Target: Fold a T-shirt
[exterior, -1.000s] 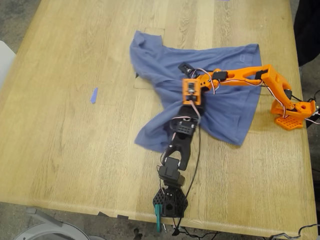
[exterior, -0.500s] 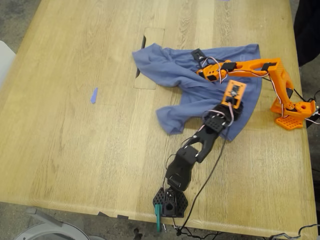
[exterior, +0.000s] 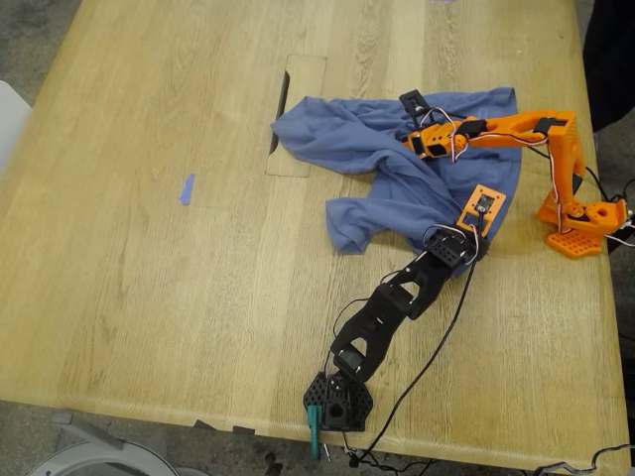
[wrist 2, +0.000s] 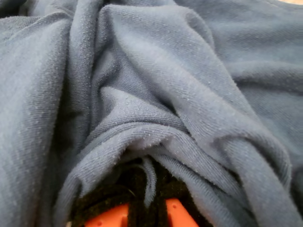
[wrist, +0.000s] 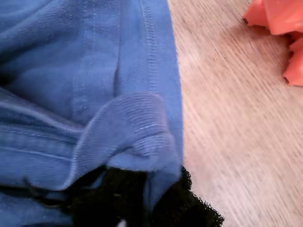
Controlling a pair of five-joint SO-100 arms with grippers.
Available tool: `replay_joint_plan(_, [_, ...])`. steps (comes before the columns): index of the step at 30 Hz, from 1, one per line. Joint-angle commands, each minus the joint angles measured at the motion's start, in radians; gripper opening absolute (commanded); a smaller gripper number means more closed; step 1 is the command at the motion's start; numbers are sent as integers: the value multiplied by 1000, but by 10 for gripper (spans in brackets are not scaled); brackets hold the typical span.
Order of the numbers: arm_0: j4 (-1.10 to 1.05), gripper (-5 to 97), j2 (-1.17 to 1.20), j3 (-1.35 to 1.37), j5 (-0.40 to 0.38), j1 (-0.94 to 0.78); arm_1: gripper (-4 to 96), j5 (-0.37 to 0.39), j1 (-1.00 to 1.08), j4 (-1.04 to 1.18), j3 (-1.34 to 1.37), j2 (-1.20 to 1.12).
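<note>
Dragging the shirt into a heap

On the table, the T-shirt now lies bunched toward the exterior view's right, where a second ago it spread wider. That is further from flat, so the folding looks set back. My first gripper is clamped on a hem edge; my second gripper pinches gathered cloth mid-shirt.

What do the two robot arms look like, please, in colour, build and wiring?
The black arm is made of blocky printed links on a black perforated base, with an orange plate at its wrist and a thin black cable trailing alongside. The orange arm stands on an orange grid base, with thin red and white wires at its joints and a black tip.
</note>
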Motion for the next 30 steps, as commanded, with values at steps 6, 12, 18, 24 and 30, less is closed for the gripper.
replay_joint_plan(6, [38, 433, -3, -61, 38, -55, 0, 2, 51, 11, 52, 80])
replay_joint_plan(12, [98, 565, -12, -155, 54, -94, 0, 2, 26, 28, 57, 94])
replay_joint_plan(18, [144, 623, -75, -255, 67, -141, 0, 3, 2, 40, 80, 117])
replay_joint_plan(24, [253, 619, -339, -614, 66, -204, 0, 3, -14, 54, 84, 138])
replay_joint_plan(30, [644, 556, -884, -1460, 77, -232, 0, 3, -23, 72, 87, 172])
